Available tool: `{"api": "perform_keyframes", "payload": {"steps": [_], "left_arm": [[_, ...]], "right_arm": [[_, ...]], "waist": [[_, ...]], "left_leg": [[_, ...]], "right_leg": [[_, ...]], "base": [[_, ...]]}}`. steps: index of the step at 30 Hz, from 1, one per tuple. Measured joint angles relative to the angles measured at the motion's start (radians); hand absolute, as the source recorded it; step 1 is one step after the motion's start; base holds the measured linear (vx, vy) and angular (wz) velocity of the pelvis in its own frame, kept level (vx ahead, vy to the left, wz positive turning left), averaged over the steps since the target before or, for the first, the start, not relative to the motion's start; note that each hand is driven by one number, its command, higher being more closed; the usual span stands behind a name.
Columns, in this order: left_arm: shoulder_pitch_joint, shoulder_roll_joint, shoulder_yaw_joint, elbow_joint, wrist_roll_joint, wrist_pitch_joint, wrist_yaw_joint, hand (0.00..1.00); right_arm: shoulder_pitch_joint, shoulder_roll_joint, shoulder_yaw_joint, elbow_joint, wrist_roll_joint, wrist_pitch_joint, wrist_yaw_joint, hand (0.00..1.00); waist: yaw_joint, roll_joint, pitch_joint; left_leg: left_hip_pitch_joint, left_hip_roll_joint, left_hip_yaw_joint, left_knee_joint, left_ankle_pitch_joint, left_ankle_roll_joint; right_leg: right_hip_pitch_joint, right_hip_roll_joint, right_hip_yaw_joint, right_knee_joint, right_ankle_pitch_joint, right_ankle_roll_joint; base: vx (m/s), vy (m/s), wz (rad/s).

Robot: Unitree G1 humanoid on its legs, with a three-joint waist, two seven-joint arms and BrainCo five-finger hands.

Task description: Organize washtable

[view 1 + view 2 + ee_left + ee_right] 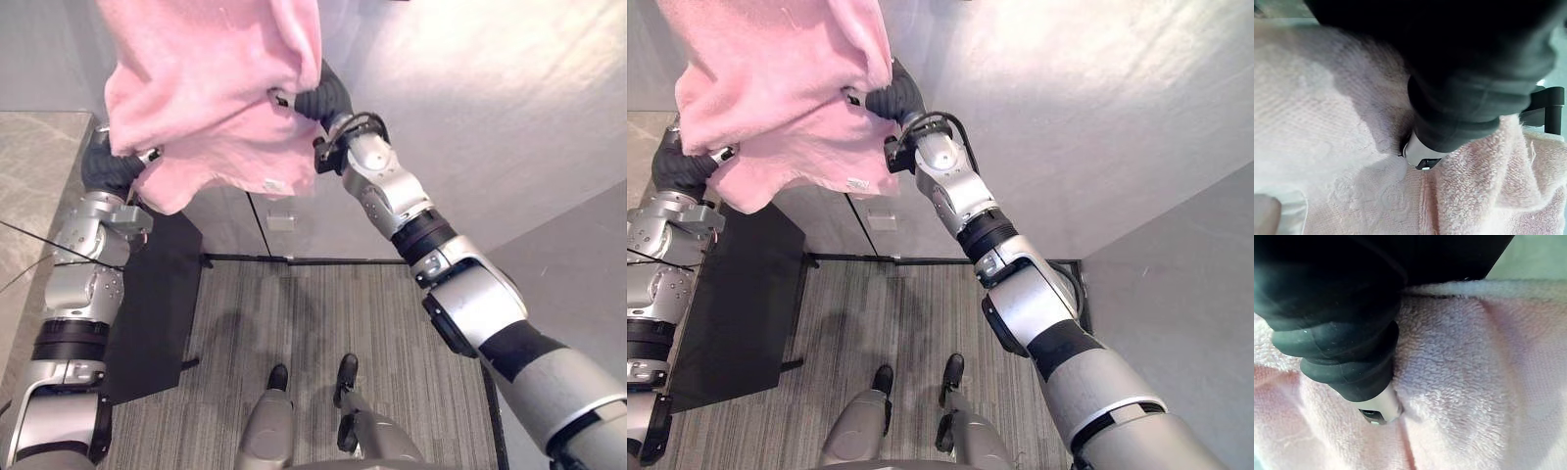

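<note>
Pale grey wall [470,117] takes most of the head view; below it, grey striped carpet floor [313,333], with a dark track [294,259] running where the two meet. Pink terry towel [211,88] is up in the air near the top of the view, in front of the wall and well clear of the floor, bunched and sagging between both raised arms. Flat black panel [157,304] stands on the robot's left under the towel's lower corner; beside it, a grey veined stone worktop [34,186] at the left edge. Left hand [110,168] is buried in the towel's lower left part, only its dark ribbed cover out; the left wrist view has the cover [1474,98] pushed into the pile; it is clamped on the towel. Right hand [323,98] goes into the towel's right edge, higher up; the right wrist view has its cover [1342,333] sunk in the same cloth; it is clamped there too. Small white label [274,185] sits on the towel's bottom hem.
</note>
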Motion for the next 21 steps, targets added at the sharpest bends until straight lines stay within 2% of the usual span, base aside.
{"api": "perform_keyframes", "payload": {"steps": [7, 21], "left_arm": [[0.021, -0.038, 0.017, 0.006, 0.010, 0.012, 0.000, 1.00], [0.020, -0.039, 0.021, 0.013, 0.020, 0.016, -0.003, 1.00]], "right_arm": [[0.053, 0.000, 0.000, 0.000, 0.004, 0.008, 0.026, 1.00], [0.056, 0.000, 0.000, 0.022, 0.046, 0.008, 0.031, 1.00]], "waist": [[-0.010, 0.000, 0.000], [-0.011, 0.007, 0.001]], "left_leg": [[0.002, 0.001, 0.007, 0.000, 0.000, 0.000], [0.007, 0.000, 0.014, -0.007, 0.000, 0.000]], "right_leg": [[0.000, 0.000, 0.011, 0.000, 0.000, 0.000], [-0.002, 0.000, 0.014, 0.000, 0.000, 0.001]], "base": [[0.00, 0.080, -0.03], [0.00, 0.016, -0.01]]}}
